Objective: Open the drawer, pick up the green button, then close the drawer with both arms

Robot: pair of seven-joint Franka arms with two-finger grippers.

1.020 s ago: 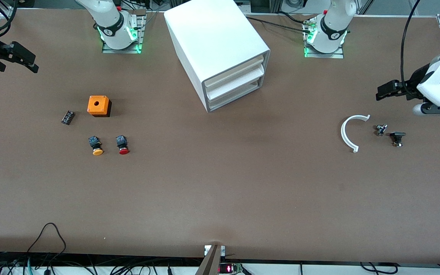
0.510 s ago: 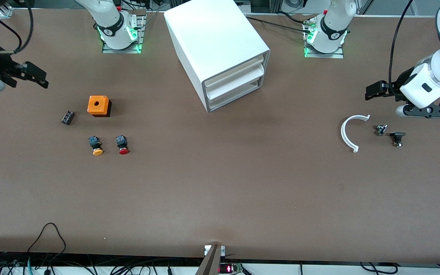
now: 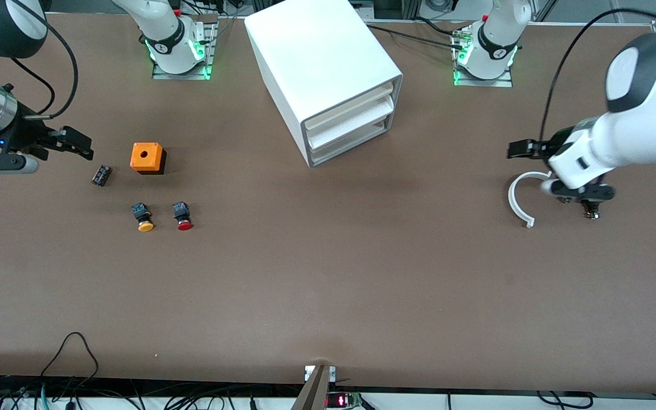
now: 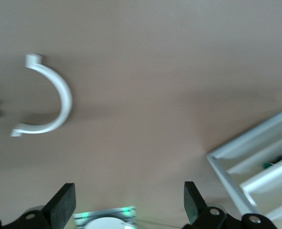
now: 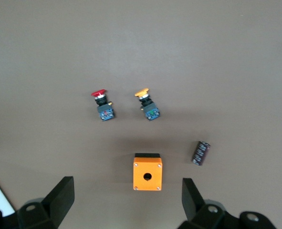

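The white cabinet (image 3: 322,68) stands in the middle of the table near the robots' bases. Its bottom drawer (image 3: 351,147) is shut, like the drawers above it. The cabinet front also shows in the left wrist view (image 4: 255,164), where a small dark green speck (image 4: 277,161) sits in a gap between drawer fronts; it is part of the green button. The green button is partly hidden. My left gripper (image 3: 517,150) (image 4: 126,210) is open and empty over the table beside a white arc. My right gripper (image 3: 80,145) (image 5: 126,200) is open and empty above a small black part.
An orange box (image 3: 147,157) (image 5: 147,174), a small black part (image 3: 101,175) (image 5: 201,152), a yellow-capped button (image 3: 143,217) (image 5: 147,104) and a red-capped button (image 3: 182,216) (image 5: 101,106) lie toward the right arm's end. A white arc (image 3: 519,198) (image 4: 50,102) and small dark parts (image 3: 591,209) lie toward the left arm's end.
Both arms have swung in from the table's ends. The left gripper moved toward the white arc, the right gripper toward the black part and orange box. Nothing on the table moved.
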